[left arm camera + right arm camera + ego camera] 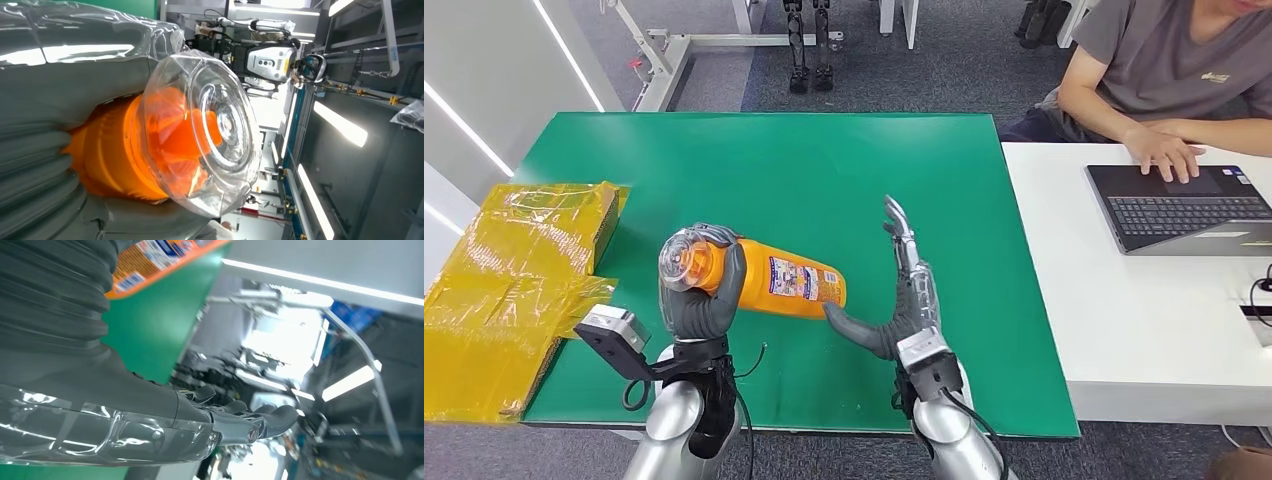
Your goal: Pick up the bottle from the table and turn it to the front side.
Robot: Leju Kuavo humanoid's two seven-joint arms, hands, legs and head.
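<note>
left hand [696, 295] grips the orange bottle [769, 281] at its clear-capped end, fingers [716, 312] wrapped round it, bottle lying sideways above the near green worktop [774, 170], base pointing right. right hand [902, 295] stands edge-up beside the base, fingers [900, 232] straight and spread, thumb touching the base, holding nothing.

My left hand [694, 300] grips the orange bottle [774, 283] at its clear-capped neck, holding it on its side above the green bench [824, 170], printed label facing up.
</note>
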